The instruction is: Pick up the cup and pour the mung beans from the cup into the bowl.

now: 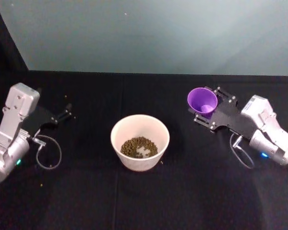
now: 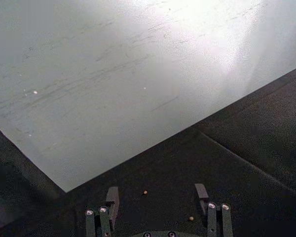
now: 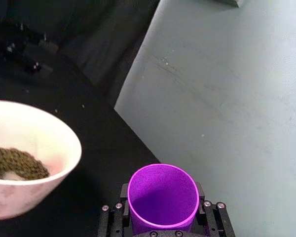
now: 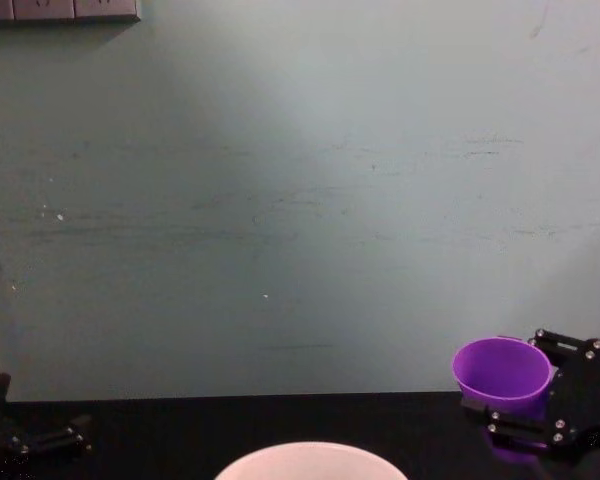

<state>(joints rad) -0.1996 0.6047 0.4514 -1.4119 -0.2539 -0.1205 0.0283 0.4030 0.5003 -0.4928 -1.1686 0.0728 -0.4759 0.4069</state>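
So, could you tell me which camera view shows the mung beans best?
The head view: it looks straight down into the bowl at the whole pile of mung beans. The right wrist view catches part of the pile side-on; the chest view shows the bowl's rim.

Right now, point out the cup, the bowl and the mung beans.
cup (image 1: 202, 100), head view, inner wall.
bowl (image 1: 134, 122), head view, far rim.
mung beans (image 1: 133, 145), head view, middle of the pile.
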